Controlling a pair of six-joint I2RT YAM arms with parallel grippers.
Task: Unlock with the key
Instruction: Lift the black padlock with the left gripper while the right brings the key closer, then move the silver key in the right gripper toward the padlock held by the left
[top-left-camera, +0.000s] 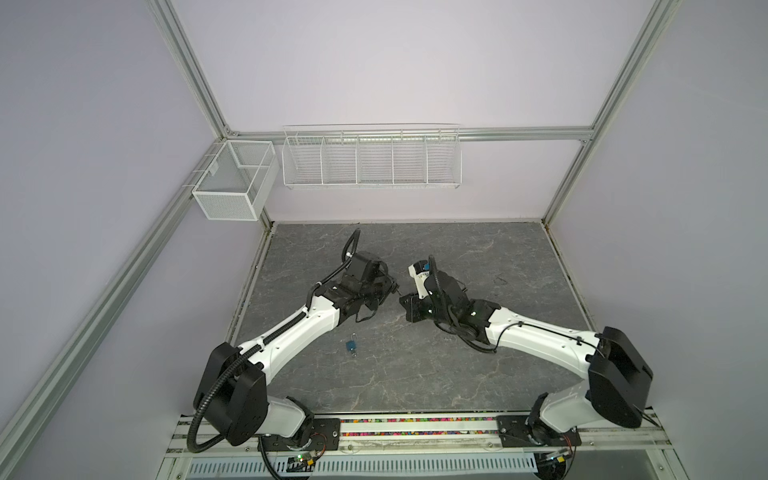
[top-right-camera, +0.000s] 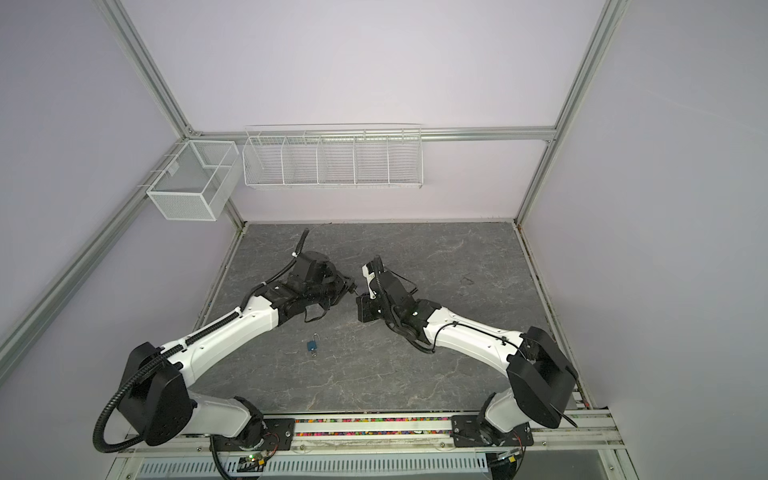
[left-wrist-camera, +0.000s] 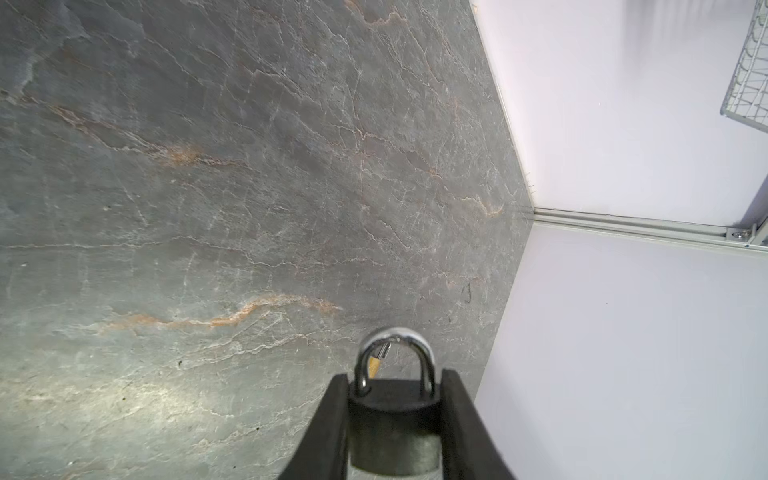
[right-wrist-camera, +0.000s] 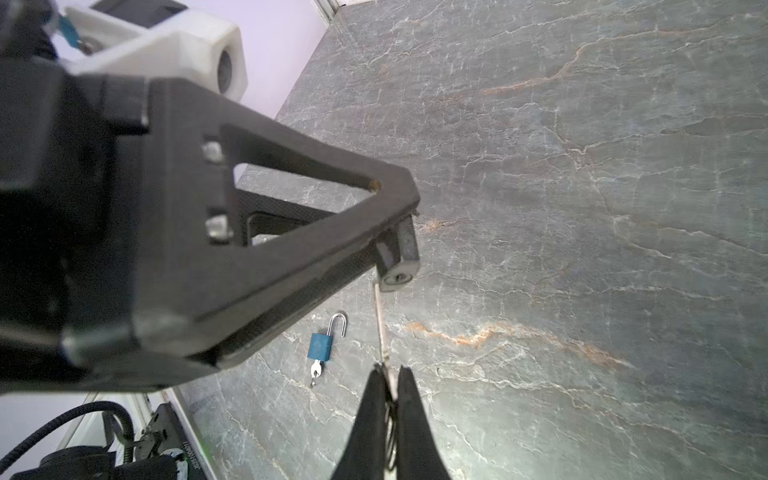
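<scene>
Both top views: blue padlock (top-left-camera: 351, 346) (top-right-camera: 311, 346) lying unheld on the table (top-left-camera: 498, 257), shackle open. Left wrist: left gripper (left-wrist-camera: 395, 378) clamping black padlock (left-wrist-camera: 395, 415), shackle down. Right wrist: right gripper (right-wrist-camera: 390, 370) pinching key (right-wrist-camera: 380, 328), tip sitting just beside the black padlock's keyhole.

padlock (left-wrist-camera: 395, 419) in left claw (left-wrist-camera: 395, 376); key (right-wrist-camera: 380, 328) in right claw (right-wrist-camera: 390, 370) beside it; loose padlock (top-left-camera: 351, 345) on table (top-left-camera: 415, 374), nearer front
</scene>
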